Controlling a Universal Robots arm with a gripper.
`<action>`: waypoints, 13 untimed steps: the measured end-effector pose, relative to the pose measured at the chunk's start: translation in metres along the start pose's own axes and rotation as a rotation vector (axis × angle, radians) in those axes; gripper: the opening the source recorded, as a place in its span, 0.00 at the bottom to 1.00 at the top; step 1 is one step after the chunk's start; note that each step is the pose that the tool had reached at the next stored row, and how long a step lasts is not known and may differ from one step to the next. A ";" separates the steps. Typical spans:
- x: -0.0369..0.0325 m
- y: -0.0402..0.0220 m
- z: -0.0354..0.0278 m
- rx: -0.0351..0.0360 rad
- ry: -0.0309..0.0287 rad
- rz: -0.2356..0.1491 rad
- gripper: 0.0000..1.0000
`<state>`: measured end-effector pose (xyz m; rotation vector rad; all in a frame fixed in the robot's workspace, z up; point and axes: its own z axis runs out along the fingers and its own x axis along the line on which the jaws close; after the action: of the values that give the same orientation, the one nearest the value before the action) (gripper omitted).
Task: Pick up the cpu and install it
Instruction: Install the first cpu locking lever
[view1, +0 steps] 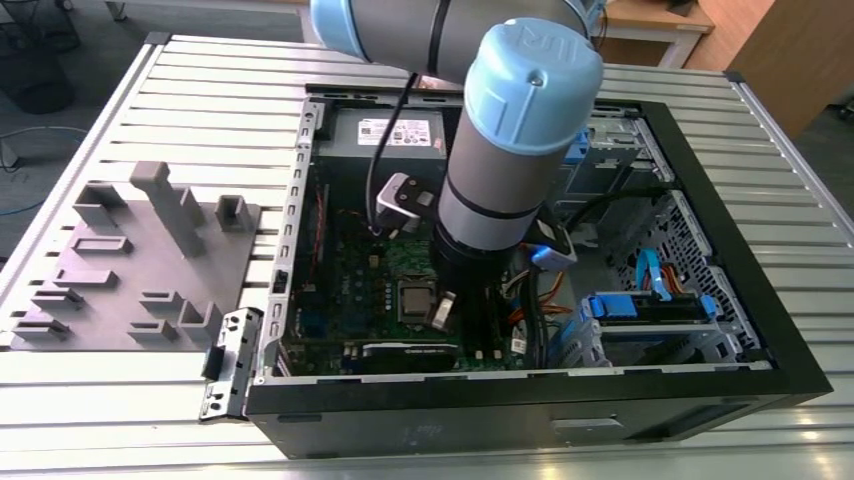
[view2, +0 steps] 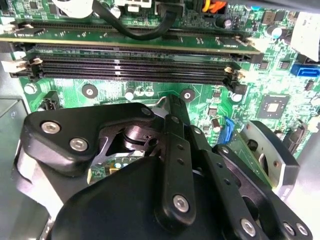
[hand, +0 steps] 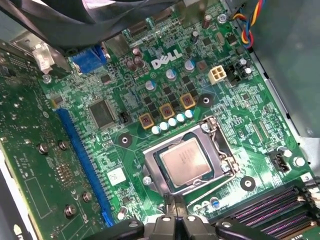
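The cpu (hand: 185, 162) is seen seated in the socket (hand: 188, 158); just beside it the gripper (hand: 174, 218), fingers pressed together and empty, is judged to be finishing installation.

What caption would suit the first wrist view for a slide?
The cpu lies in the metal-framed socket on the green motherboard, with the gripper close beside it.
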<state>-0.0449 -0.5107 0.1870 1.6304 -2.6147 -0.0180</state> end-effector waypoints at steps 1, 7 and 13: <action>-0.0004 -0.0008 0.0000 -0.0006 -0.0013 0.000 0.11; -0.0012 -0.0024 -0.0001 -0.0124 -0.0256 -0.002 0.11; -0.0012 -0.0022 -0.0021 -0.0285 -0.0589 -0.004 0.11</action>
<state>-0.0423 -0.5106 0.1889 1.6503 -2.6414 -0.1045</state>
